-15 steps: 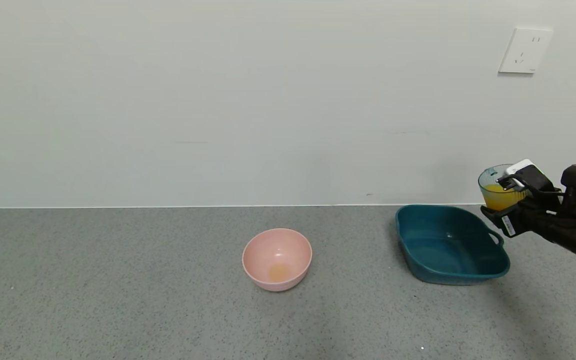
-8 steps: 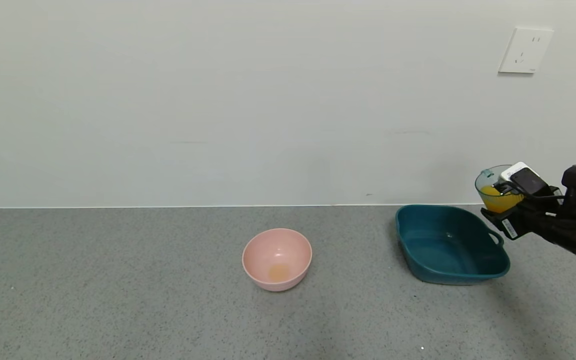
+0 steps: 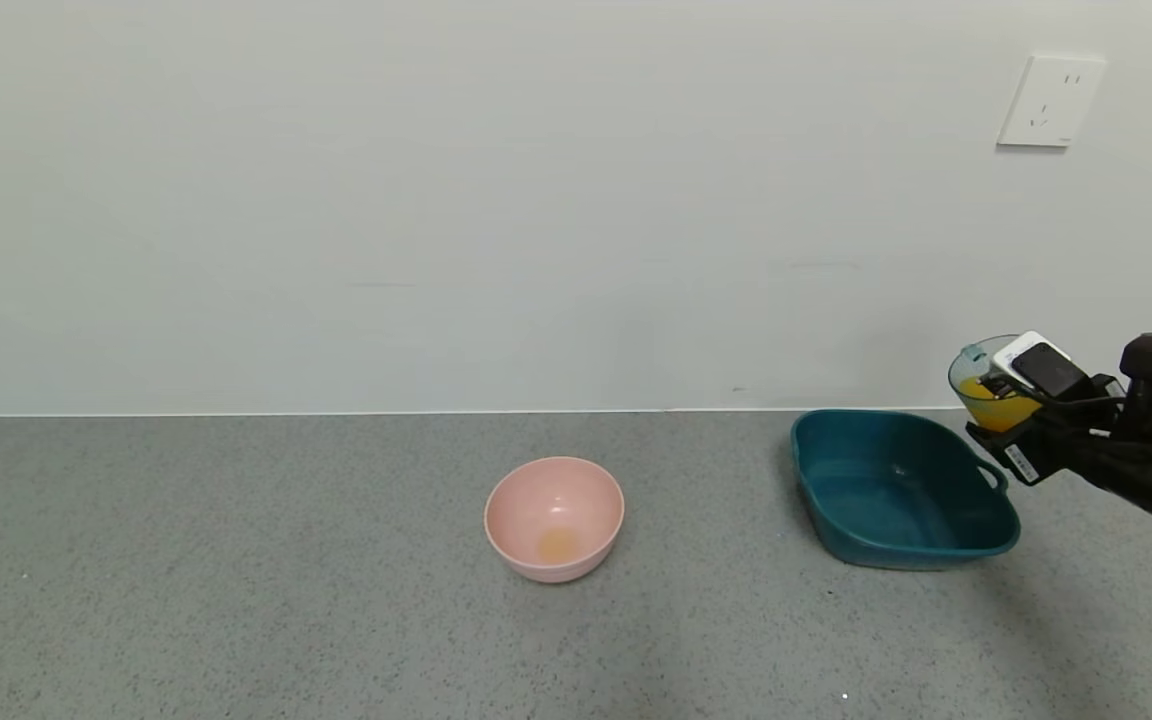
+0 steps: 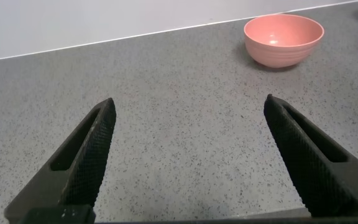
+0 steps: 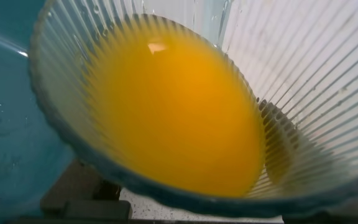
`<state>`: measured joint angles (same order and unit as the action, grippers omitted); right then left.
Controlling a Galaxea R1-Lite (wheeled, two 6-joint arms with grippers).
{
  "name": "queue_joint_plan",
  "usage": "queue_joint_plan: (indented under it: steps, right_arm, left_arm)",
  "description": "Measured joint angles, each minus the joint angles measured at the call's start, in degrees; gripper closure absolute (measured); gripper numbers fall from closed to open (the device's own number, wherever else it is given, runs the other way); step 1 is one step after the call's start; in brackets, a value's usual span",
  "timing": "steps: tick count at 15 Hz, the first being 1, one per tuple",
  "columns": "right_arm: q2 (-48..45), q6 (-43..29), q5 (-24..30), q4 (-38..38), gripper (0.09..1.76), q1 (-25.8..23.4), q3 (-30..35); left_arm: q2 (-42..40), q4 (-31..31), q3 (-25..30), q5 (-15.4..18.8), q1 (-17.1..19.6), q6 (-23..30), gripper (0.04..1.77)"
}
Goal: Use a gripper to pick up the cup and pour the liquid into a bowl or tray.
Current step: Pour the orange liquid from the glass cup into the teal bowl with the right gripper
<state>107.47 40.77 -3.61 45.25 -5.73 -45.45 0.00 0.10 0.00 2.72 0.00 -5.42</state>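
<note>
Standing on the grey worktop [image 3: 236, 600], the teal basin [image 3: 901, 490] looks dry, so the pour isn't done. Just above its right edge, the right hand [image 3: 1011, 400] grips the cup [image 3: 981, 385], tilted, juice [image 5: 179, 112] inside. Left hand [image 4: 185, 155] gapes empty.

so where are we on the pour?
Pickup done: the right gripper holds the cup aloft by the teal basin's handle side. In hand: the cup tilts toward the basin, orange liquid near its rim. Left: no orange shows in the basin. Left gripper idle, open above the counter.
</note>
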Motion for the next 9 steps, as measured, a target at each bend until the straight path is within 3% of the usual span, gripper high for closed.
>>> queue_joint_plan:
  steps: [9]
  right_arm:
    - [-0.1,7.9,-1.3,0.4,0.5,0.3,0.8]
  left_arm:
    - [0.0,0.0,0.0,0.0,0.0,0.0,0.09]
